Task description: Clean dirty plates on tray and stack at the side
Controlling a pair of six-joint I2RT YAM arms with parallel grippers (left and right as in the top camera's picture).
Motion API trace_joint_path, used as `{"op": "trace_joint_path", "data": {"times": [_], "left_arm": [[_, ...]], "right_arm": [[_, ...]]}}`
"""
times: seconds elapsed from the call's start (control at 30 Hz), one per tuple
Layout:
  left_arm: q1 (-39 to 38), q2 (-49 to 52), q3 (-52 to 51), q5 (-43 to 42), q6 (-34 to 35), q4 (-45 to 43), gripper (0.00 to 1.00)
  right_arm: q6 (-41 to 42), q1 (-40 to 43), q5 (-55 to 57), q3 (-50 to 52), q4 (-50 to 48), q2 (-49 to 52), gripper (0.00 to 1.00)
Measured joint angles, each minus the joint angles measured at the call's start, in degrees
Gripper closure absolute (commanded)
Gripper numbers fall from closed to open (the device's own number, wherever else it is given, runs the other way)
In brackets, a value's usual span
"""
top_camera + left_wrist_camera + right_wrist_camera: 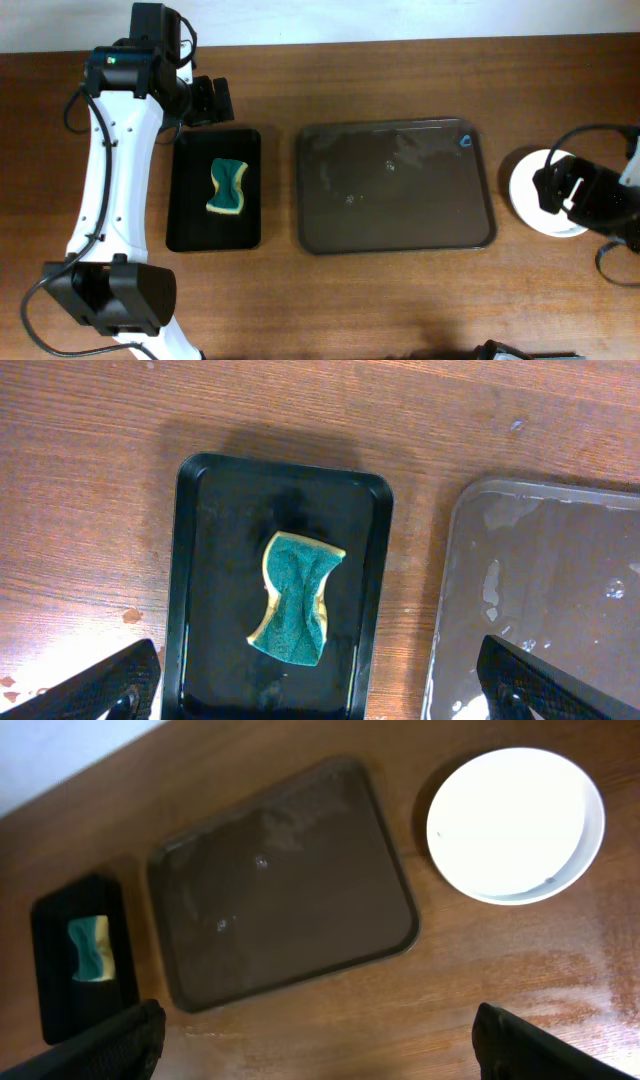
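Apparently little is left to do: the tray [395, 190] carries no plates, only a wet film and a few droplets on its dark surface. The clean plates [525, 190] now sit at the side, on the counter [400, 300] just beyond the tray's right end. The top one reads plain white in the right wrist view, and how many lie beneath it cannot be told.

The right tool [560, 190] hangs over that stack with its fingers spread wide and nothing between them. The left tool [212, 100] is likewise spread and empty, near the far end of the small black tray [190, 230], where the sponge [227, 187] lies.

The likely trouble is at the stack. If the right arm pulls away low, a finger could catch the top rim and drag the plate sideways — wet plates would probably slide easily on each other. A low sweep by the left arm could similarly knock the black tray's rim and shift it.
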State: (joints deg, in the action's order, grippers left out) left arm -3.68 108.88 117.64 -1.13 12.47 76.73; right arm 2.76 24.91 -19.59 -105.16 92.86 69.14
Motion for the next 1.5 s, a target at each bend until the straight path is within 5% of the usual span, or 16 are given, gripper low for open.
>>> {"op": "trace_joint_path", "data": {"times": [0.1,0.27,0.5,0.57,0.7,0.87,1.4,1.43,1.5], "left_arm": [[0.00,0.00,0.00,-0.02,0.00,-0.02,0.00],[0.00,0.00,0.00,-0.07,0.00,-0.02,0.00],[-0.02,0.00,-0.11,-0.44,0.00,-0.04,0.00],[-0.02,0.04,-0.15,-0.39,0.02,0.20,0.00],[-0.04,0.09,-0.22,-0.42,0.00,0.20,0.00],[-0.04,0.09,-0.22,-0.42,0.02,0.11,0.00],[0.00,-0.26,-0.46,0.92,-0.42,-0.83,0.00],[0.02,-1.88,-1.90,1.46,-1.57,-2.82,0.00],[0.02,-15.23,-16.26,1.29,-7.65,-21.53,0.00]], "right_arm": [[0.02,-1.46,2.78,0.00,-1.14,-2.40,0.01],[-1.55,-11.26,5.40,7.98,-16.74,-5.42,0.01],[-7.26,-24.87,6.67,67.69,-77.05,-32.54,0.01],[-7.45,-26.86,7.19,79.30,-83.27,-41.99,0.01],[-7.50,-30.86,12.07,94.88,-86.01,-58.55,0.01],[-7.52,-31.34,14.25,104.02,-88.17,-66.97,0.01],[-7.50,-31.34,14.27,104.24,-88.65,-68.35,0.01],[-7.52,-31.34,14.27,104.24,-88.65,-68.35,0.01],[-7.50,-31.34,14.45,104.28,-88.70,-68.37,0.01]]}}
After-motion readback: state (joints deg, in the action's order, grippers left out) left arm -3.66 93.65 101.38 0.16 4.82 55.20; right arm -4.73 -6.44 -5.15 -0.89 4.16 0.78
